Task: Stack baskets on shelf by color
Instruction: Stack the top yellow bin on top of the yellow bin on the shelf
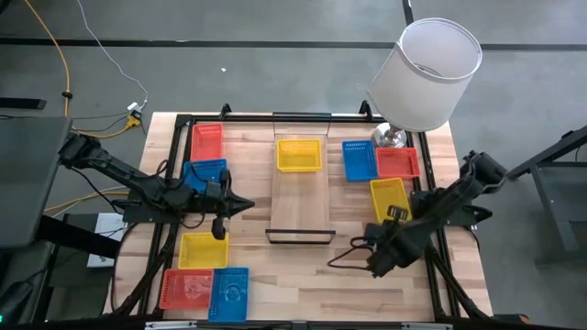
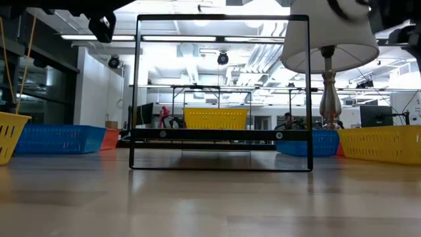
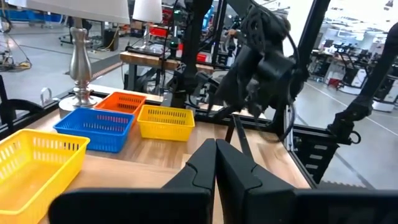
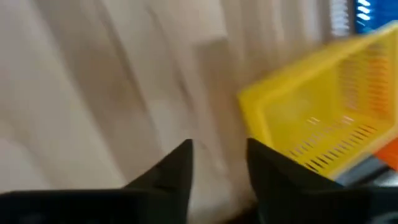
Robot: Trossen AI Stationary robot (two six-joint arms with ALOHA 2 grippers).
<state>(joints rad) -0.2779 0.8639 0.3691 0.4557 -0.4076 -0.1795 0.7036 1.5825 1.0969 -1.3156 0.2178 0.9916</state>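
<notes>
Light-wood shelf (image 1: 301,188) lies ahead of both arms with one yellow basket (image 1: 299,154) on its far end, likely the start of the yellow stack. Just beyond the right gripper (image 1: 350,256), whose fingers stand apart and hold nothing, sits another yellow basket (image 1: 390,199); the right wrist view shows it close, unlike the overhead. The left gripper (image 1: 246,204) waits pinched shut and empty beside a blue basket (image 1: 204,171).

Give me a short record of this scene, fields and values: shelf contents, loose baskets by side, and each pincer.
shelf: light-wood plank shelf holds one yellow plastic basket at its far end
left side: two blue, two red, one yellow basket
right side: blue, red, yellow basket beside a white-shaded lamp
left pincer: shut, empty, above table
right pincer: open, empty, near the yellow basket on the right
</notes>
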